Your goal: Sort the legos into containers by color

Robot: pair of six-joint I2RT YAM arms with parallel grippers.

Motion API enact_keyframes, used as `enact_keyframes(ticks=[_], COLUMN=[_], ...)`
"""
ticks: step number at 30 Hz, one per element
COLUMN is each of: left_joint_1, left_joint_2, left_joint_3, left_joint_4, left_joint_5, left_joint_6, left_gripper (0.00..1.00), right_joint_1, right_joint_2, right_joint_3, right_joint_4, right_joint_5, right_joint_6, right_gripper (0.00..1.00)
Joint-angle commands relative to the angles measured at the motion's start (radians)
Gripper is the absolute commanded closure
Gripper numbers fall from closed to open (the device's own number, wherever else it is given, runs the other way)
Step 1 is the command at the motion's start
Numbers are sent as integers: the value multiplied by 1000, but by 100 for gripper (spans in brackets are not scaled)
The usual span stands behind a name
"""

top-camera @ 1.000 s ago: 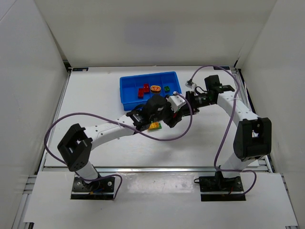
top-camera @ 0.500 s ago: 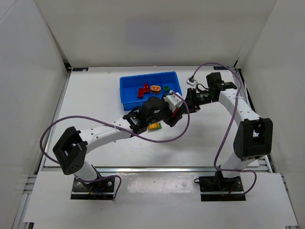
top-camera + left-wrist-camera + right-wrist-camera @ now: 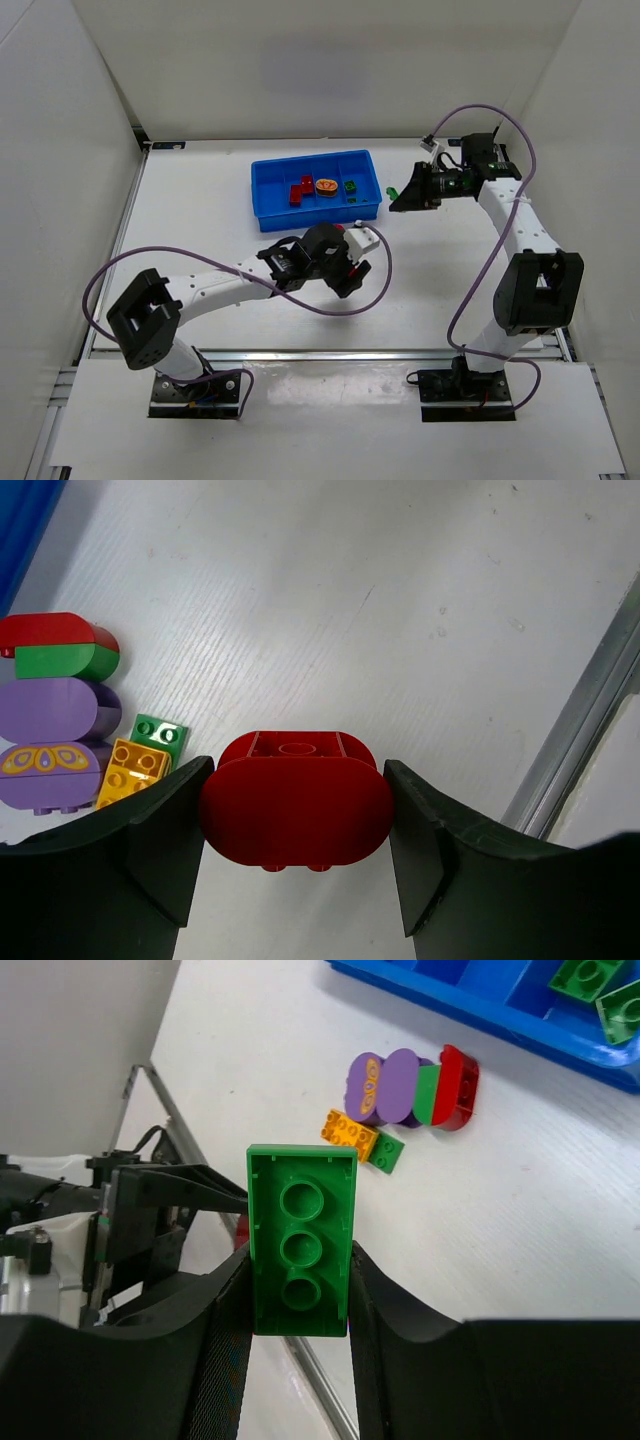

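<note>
Your left tool [image 3: 295, 822] is clamped on a rounded red plastic brick [image 3: 295, 792]; your right tool [image 3: 300, 1295] grips a long green plastic brick [image 3: 300, 1225].

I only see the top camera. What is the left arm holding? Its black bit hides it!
Observer: A red oval brick, pinched in the left gripper.
Operator: And that green speck at the right arm?
Observer: A long green brick, three round sockets showing, clamped in the right gripper.
Operator: Any more bricks I can't see?
Observer: Yes, on the table: two purple ovals, a red-and-green piece, a small orange brick, a small green brick.
</note>
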Motion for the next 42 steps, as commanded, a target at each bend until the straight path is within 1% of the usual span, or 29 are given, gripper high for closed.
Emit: enact_keyframes(ticks=[1, 5, 7, 8, 9, 11, 12, 14, 17, 19, 24, 27, 31, 33, 35, 36, 37, 39, 40, 42], left_joint_1=[9, 90, 127, 168, 191, 263, 285, 349, 401, 453, 546, 572, 605, 610, 618, 619, 624, 624, 627, 627], left_joint_2=[-65, -82, -89, -94, -93, -90, -90, -90, -82, -82, -88, -100, -106, -105, -99, -93, -87, -79, -65, -48], left_joint_3=[42, 119, 168, 189, 236, 281, 312, 346, 382, 395, 418, 410, 392, 389, 386, 386, 386, 387, 392, 409], left_joint_4=[-14, -63, -75, -90, -103, -133, -138, -138, -152, -159, -170, -170, -175, -173, -176, -175, -173, -170, -164, -166], left_joint_5=[-23, -33, -34, -33, -30, -7, 3, 25, 37, 49, 54, 60, 75, 83, 92, 95, 101, 111, 114, 112], left_joint_6=[-5, -33, -30, -30, -30, -28, -26, -11, -2, -8, -22, -23, -23, -23, -23, -26, -26, -30, -30, -28], left_gripper=[62, 62, 62, 62, 62, 61, 61, 61, 61, 61, 61, 60, 60, 60, 60, 60, 60, 60, 60, 59], right_joint_1=[1, 4, 13, 19, 44, 77, 105, 136, 194, 232, 265, 274, 294, 298, 308, 308, 311, 318, 320, 332], right_joint_2=[1, 47, 94, 113, 129, 192, 217, 289, 375, 419, 528, 565, 604, 613, 617, 621, 625, 628, 633, 634], right_joint_3=[53, 110, 179, 205, 263, 322, 383, 440, 524, 584, 627, 649, 672, 676, 675, 678, 678, 678, 678, 678], right_joint_4=[45, 78, 79, 78, 72, 47, 41, 27, 19, 10, 29, 35, 47, 53, 56, 56, 55, 59, 56, 59], right_joint_5=[68, 179, 217, 233, 263, 309, 323, 375, 444, 481, 575, 635, 760, 786, 803, 808, 811, 808, 813, 829], right_joint_6=[-10, 30, 32, 30, 26, -8, -16, -22, -34, -45, -43, -52, -56, -62, -66, -68, -68, -71, -75, -80], right_gripper=[97, 97, 97, 97, 97, 97, 97, 97, 97, 97, 97, 96, 92, 88, 81, 76, 63, 56, 48, 42])
